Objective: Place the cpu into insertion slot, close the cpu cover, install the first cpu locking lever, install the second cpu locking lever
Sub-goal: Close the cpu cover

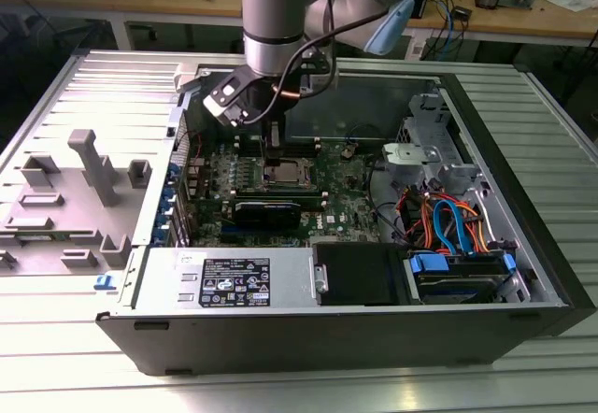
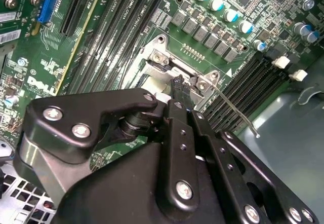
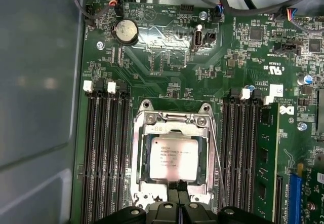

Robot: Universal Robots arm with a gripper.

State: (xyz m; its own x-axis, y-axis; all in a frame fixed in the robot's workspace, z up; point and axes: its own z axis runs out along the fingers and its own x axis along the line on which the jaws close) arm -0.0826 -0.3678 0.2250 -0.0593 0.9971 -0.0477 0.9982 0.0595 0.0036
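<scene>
Exterior view: high, mid-distance, angled down into the open computer case point(image 1: 327, 343) (whole motherboard point(image 1: 350, 189) visible). First wrist view: close, square-on above the insertion slot point(image 3: 137, 158); second wrist view: closer, oblique, sighting along the gripper point(image 2: 178, 84). All three share that slot and flanking memory slots point(image 3: 104, 158).

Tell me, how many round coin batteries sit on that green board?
1. The coin battery lies on the green board, on the far side of the cpu from the tool. Others may be hidden from these views.
</scene>
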